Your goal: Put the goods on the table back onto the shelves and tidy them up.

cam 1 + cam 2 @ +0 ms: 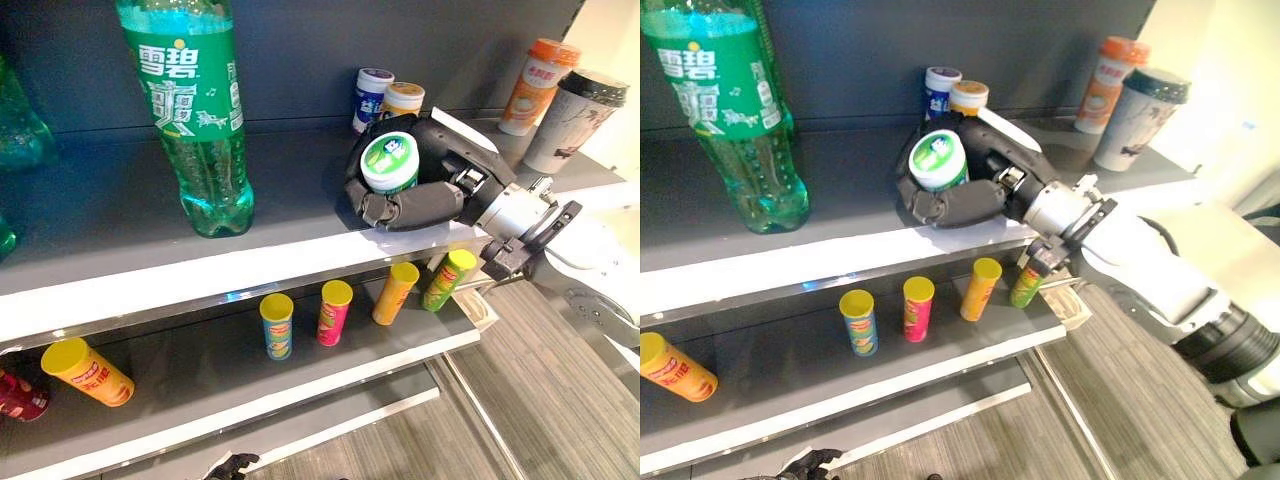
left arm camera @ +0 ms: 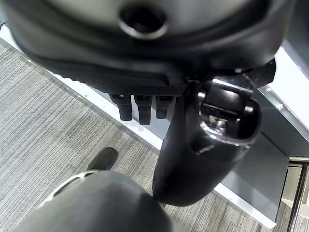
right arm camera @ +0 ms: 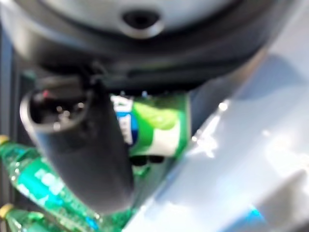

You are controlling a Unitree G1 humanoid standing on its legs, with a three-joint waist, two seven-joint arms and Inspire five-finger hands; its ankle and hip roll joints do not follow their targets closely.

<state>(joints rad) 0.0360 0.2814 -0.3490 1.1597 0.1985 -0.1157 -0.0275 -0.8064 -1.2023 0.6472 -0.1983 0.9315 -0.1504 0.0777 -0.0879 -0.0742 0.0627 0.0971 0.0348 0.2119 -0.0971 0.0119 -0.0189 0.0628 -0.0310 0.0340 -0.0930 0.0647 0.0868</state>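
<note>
We are seeing the robot's right hand (image 1: 420, 190) reaching in from the right over the upper shelf (image 1: 120, 280), its dark fingers (image 1: 400, 212) and thumb curling round a small green-and-white tub (image 1: 389, 162) and holding it just above, or perhaps resting it on, the shelf surface near the front edge; we cannot tell which. Just behind the hand, two small round containers (image 1: 385, 97) are standing side by side against the dark back wall. Further right on the same shelf, an orange-lidded cup (image 1: 538, 85) and a dark-lidded cup (image 1: 572, 118) are standing near each other. Well to the left of the hand, a large green soda bottle (image 1: 190, 110) is standing upright. On the lower shelf (image 1: 300, 390), four slim cans (image 1: 335, 312) are lined up in a row below the hand, and a yellow-lidded orange can (image 1: 87, 371) is standing upright at the far left. The left hand (image 2: 140, 106) is hanging low above grey striped flooring (image 2: 43, 116), its fingers spread open and holding nothing.
</note>
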